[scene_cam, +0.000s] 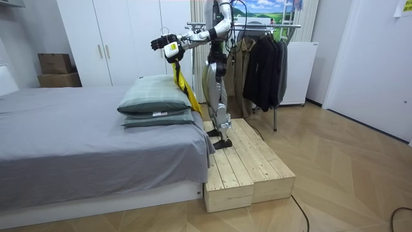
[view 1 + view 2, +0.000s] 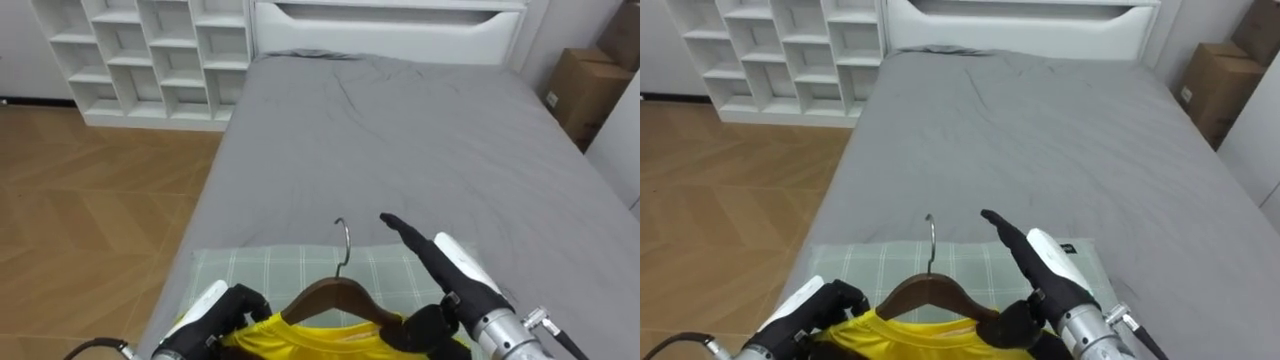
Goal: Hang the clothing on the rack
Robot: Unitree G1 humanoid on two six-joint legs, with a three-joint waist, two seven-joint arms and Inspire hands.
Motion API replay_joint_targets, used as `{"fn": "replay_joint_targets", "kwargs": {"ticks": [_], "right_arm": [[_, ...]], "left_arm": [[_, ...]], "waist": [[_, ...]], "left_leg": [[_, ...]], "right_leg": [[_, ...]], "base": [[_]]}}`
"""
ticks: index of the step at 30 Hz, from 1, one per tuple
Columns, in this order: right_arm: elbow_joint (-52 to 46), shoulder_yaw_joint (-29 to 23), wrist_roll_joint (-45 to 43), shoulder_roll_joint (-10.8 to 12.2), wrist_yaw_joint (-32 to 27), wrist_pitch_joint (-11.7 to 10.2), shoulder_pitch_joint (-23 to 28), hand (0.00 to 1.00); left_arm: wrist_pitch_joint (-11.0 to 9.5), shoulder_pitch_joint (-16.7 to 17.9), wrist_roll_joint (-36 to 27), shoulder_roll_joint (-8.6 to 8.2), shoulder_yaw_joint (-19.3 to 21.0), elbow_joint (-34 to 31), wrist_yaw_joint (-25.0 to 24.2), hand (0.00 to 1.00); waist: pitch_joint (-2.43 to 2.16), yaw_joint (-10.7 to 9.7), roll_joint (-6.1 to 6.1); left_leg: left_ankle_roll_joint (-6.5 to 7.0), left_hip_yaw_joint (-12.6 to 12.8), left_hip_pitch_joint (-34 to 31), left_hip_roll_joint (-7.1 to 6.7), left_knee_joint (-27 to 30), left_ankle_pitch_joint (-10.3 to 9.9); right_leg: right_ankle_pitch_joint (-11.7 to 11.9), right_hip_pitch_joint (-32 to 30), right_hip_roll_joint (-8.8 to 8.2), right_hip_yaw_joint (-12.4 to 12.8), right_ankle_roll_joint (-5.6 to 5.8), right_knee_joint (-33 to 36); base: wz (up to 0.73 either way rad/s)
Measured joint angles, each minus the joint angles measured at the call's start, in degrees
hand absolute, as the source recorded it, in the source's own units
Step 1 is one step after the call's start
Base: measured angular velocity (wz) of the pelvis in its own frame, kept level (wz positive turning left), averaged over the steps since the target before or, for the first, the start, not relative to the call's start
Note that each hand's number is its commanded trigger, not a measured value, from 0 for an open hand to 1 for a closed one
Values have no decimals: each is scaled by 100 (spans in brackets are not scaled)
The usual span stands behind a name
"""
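Now, hanger: one wooden hanger [image 2: 335, 298] sat low in the centre of the eye view, lifted clear of the bed [image 2: 400, 130]. Its long axis ran side to side, from one hand to the other.
Hook: its single metal hook [image 2: 343, 245] stood upright above the middle of the frame's lower half, about midway between the hands. The right hand's outstretched fingertip was the closer of the two.
Yellow garment: one yellow garment [image 2: 300, 340] was draped on the hanger at the bottom edge. In the room view it trailed down from the hands, just beside the pillows [image 1: 154, 96].
Left hand: the left hand [image 2: 225, 305], at lower left, had its fingers curled round the hanger's left end and the yellow cloth there.
Right hand: the right hand [image 2: 455, 272], at lower right, pointed a finger toward the upper left while the rest of it sat open at the hanger's right end.
Rack: here was the key relation. One rack [image 1: 277, 26] stood to the right of the robot in the room view, at its back, while the hanger pointed left, over the bed.
Call: the next move looked like the right hand closing on the hanger, still over the bed.
Stance: it was upright on the wooden platform [image 1: 244, 161] at the bed's end.
Count: two hands at one hanger, two stacked pillows, several dark clothes [image 1: 264, 64] hanging on the rack.
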Motion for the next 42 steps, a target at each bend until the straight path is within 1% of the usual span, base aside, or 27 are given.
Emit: {"fn": "replay_joint_targets", "kwargs": {"ticks": [2,6,8,12,15,17,21,23,26,29,32,37,42], "right_arm": [[133,6,191,63,-3,-25,-31,0],[518,32,184,106,55,-92,-247,0],[705,34,170,106,181,-111,-285,0],[933,185,171,103,391,-108,-294,0],[1127,322,149,99,620,-100,-362,0],[1130,393,150,92,825,-100,-387,0],[1161,424,186,79,1127,-99,-435,0],[1446,478,351,61,1353,-101,-608,0],[1685,540,402,23,1688,-97,-699,0],[1850,538,410,28,2128,-91,-781,0],[1961,536,422,28,2407,-89,-799,0],[2024,534,421,28,2698,22,-800,0],[2195,533,421,27,2870,47,-810,0]], "left_arm": [[-2,-5,-6,-15,0,0,1,100],[-10,-46,-4,-20,8,-1,2,100],[-13,-90,-4,-39,7,-1,2,100],[-12,-96,5,-36,1,-2,0,100],[-12,-180,133,-35,-8,-2,-11,100],[-12,-275,188,21,-9,-1,-12,100],[-11,-310,234,118,-16,-7,-12,100],[-10,-316,243,169,-45,-7,-12,100],[-9,-328,364,225,-115,-7,-13,100],[-9,-337,447,273,-113,-7,-34,100],[-9,-344,453,322,-113,-7,-43,100],[-9,-362,457,334,-112,-7,-45,100],[-9,-362,459,335,-113,-6,-45,100]], "waist": [[5,-3,-2],[28,-22,-9],[30,-64,-13],[32,-48,-16],[34,-22,-13],[35,-22,-11],[37,-13,-6],[39,-25,-2],[42,-19,1],[65,-21,37],[80,-22,61],[81,-25,59],[81,-33,57]], "left_leg": [[0,-30,-14,-1,9,0],[0,-57,-56,-12,24,0],[1,-151,-125,-36,40,0],[2,-177,-137,-41,33,0],[2,-196,-145,-42,32,0],[2,-208,-139,-41,27,0],[2,-231,-125,-42,29,1],[2,-251,-112,-48,42,1],[3,-300,-117,-50,48,1],[3,-308,-128,-49,67,1],[2,-308,-134,-47,73,1],[2,-307,-144,-46,90,1],[3,-303,-143,-52,92,1]], "right_leg": [[0,1,-9,-75,0,-3],[0,-2,-22,-112,0,-32],[1,-1,-45,-208,1,-80],[0,-3,-47,-226,3,-92],[-1,-8,-47,-223,3,-94],[-1,-8,-48,-218,4,-94],[-2,-1,-57,-212,6,-93],[-2,7,-63,-218,6,-93],[-2,19,-60,-223,6,-93],[-2,17,-75,-221,6,-93],[-3,13,-81,-213,6,-93],[-3,10,-78,-213,6,-87],[-2,9,-55,-214,6,-87]], "base": [[7],[6],[19],[5],[0],[0],[0],[2],[7],[1],[0],[0],[0]]}}
